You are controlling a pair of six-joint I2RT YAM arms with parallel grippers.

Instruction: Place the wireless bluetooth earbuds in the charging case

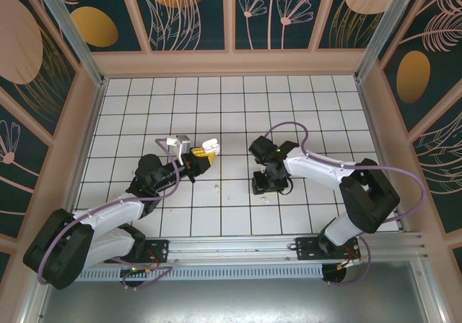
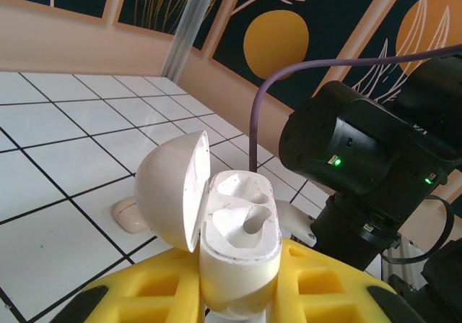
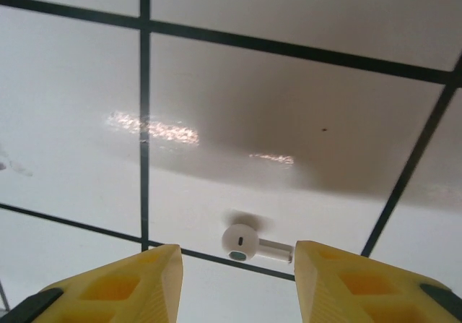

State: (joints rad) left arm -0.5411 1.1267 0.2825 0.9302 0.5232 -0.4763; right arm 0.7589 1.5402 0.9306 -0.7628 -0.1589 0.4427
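Lid-up case [image 2: 242,229] clamped in left gripper [image 2: 238,290]; right gripper [image 3: 238,283], jaws parted, above earbud [image 3: 242,242] on table [image 3: 216,84], toward near edge.

Earbud [image 3: 242,242] unobstructed (open tiles [image 3: 289,106] around).

Charging case [image 2: 238,229], smooth pale plastic with soft sheen, pinched in the left pincer [image 2: 234,298], fingers [image 2: 151,290] matt yellow plastic, earbud [image 3: 245,242] just ahead of the right pincer [image 3: 238,280], glossy white plastic, tile [image 3: 238,99] beneath it glossy, smooth, throwing bright glare

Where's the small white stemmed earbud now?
Right wrist view: the earbud lies on the tiled table beside a grid line, between the right gripper's open fingertips.
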